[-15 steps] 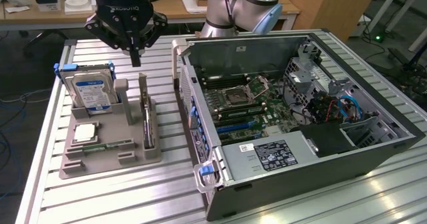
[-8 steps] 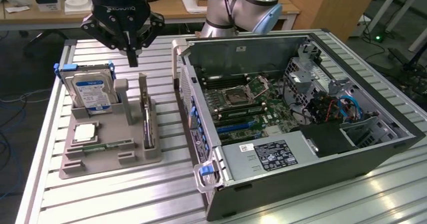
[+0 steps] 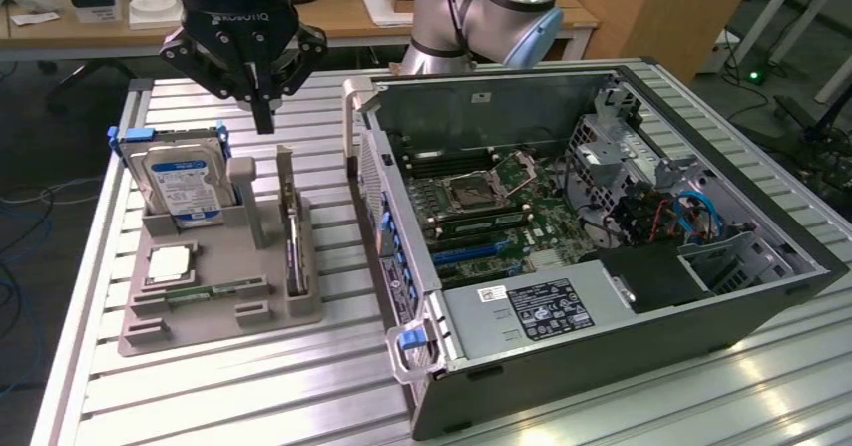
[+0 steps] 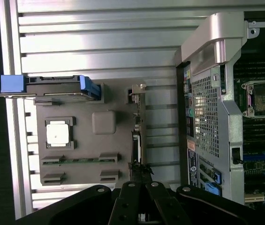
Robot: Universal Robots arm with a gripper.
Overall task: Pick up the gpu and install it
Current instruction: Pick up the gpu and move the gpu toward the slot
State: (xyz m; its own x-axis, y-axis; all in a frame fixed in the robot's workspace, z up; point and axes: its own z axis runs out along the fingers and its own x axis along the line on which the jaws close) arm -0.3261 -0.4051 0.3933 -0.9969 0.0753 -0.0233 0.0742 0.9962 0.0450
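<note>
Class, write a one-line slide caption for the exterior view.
Shut gripper hangs above the tray holding the upright gpu, beside the open case.

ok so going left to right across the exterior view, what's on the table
hard drive → gpu, standing on edge → open computer case

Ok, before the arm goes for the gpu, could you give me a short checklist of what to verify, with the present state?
1. The gpu stands on edge in the grey holder: ok.
2. Fingers open for the grasp: not ok, the gripper is shut and empty.
3. Gripper lined up over the gpu: cannot tell.
4. Hard drive apart from the gpu: ok.
5. Computer case open, motherboard exposed: ok.
</note>
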